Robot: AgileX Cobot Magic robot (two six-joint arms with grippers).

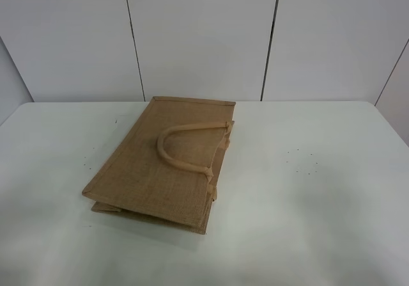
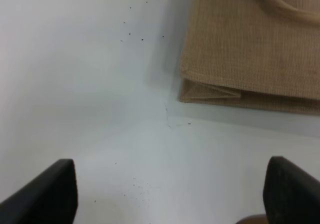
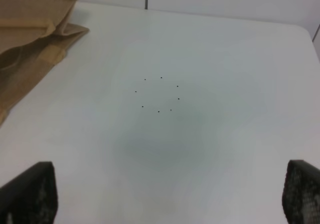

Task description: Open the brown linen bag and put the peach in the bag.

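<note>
While both grippers hover open, the brown linen bag (image 1: pixel 165 164) lies apart.

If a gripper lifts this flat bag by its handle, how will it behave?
The brown linen bag lies folded flat, so it likely hangs limp and unfolds. Its coarse weave should grip well. The loop handle holds its arch, suggesting some stiffness.

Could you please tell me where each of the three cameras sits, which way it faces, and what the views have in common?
Exterior high: mounted high, looking down on the white table and the flat-lying brown linen bag; no arm shows.
Left wrist: on the left arm, looking down past the open left gripper at the bag's folded corner.
Right wrist: on the right arm, looking past the open right gripper over bare table toward the bag's end.
Shared: all three show bag and table; only the left wrist view shows the edge of what is likely the peach.
</note>
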